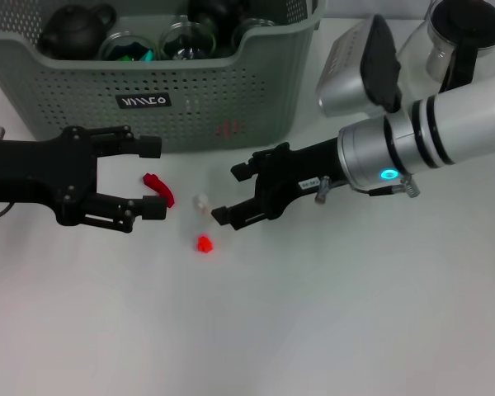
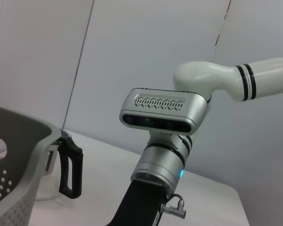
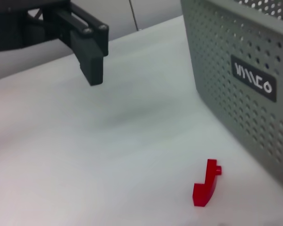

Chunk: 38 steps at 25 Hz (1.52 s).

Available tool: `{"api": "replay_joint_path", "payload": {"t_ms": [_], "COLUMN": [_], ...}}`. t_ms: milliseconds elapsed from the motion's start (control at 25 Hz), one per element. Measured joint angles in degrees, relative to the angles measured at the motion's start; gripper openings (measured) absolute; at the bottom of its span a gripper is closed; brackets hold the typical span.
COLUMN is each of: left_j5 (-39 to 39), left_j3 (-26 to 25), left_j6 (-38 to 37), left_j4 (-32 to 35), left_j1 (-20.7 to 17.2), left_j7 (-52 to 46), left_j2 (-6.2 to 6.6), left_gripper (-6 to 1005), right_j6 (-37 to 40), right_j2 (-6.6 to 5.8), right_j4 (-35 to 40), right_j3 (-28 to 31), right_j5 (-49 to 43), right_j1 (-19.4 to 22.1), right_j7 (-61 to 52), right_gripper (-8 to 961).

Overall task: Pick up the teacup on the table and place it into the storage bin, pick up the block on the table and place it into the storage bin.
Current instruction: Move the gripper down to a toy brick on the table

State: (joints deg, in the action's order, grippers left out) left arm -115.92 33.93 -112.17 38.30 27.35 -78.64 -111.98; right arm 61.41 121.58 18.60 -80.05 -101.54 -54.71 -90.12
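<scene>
The grey-green storage bin [image 1: 223, 91] stands at the back left; its perforated wall with the black label [image 3: 245, 89] shows in the right wrist view. Three glass teacups [image 1: 181, 37] sit inside it beside a black teapot [image 1: 74, 29]; no teacup stands on the table. A curved red block [image 1: 159, 188] [image 3: 206, 184] lies in front of the bin. My left gripper [image 1: 153, 178] is open, held well above the table, just left of that block. A smaller red block [image 1: 204, 244] and a pale small piece [image 1: 201, 202] lie nearby. My right gripper [image 1: 228, 194] is open, empty, just right of the pale piece.
A glass carafe [image 1: 458, 41] with a black handle [image 2: 70, 167] stands at the back right, beside the bin's rim [image 2: 19, 127]. The right arm's silver wrist camera [image 2: 162, 110] rises above the table. White table extends toward the front.
</scene>
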Motion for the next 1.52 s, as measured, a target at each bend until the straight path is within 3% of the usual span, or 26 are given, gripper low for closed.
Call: {"api": "replay_joint_path", "payload": {"t_ms": [240, 680, 880, 1240, 1520], "left_j5": [0.0, 0.0, 0.0, 0.0, 0.0], "left_j3": [0.0, 0.0, 0.0, -0.1, 0.0], "left_j6": [0.2, 1.4, 1.5, 2.2, 2.4], "left_j4": [-0.1, -0.1, -0.1, -0.1, -0.1], "left_j1": [0.0, 0.4, 0.5, 0.9, 1.1], "left_j7": [0.0, 0.0, 0.0, -0.1, -0.1], "left_j2": [-0.04, -0.47, -0.53, -0.61, -0.62], "left_gripper": [948, 948, 948, 948, 948], "right_j6": [-5.5, -13.6, -16.0, -17.4, -18.1], "right_j2": [0.14, 0.15, 0.15, 0.15, 0.15], "right_j4": [0.6, 3.2, 4.1, 4.7, 4.8], "right_j3": [-12.1, -24.5, -28.1, -29.5, -31.3], "right_j5": [8.6, 18.4, 21.0, 21.9, 23.8], "right_j1": [0.0, 0.5, 0.6, 0.7, 1.0], "right_j7": [0.7, 0.9, 0.9, 0.6, 0.5], "right_gripper": [885, 885, 885, 865, 628]}}
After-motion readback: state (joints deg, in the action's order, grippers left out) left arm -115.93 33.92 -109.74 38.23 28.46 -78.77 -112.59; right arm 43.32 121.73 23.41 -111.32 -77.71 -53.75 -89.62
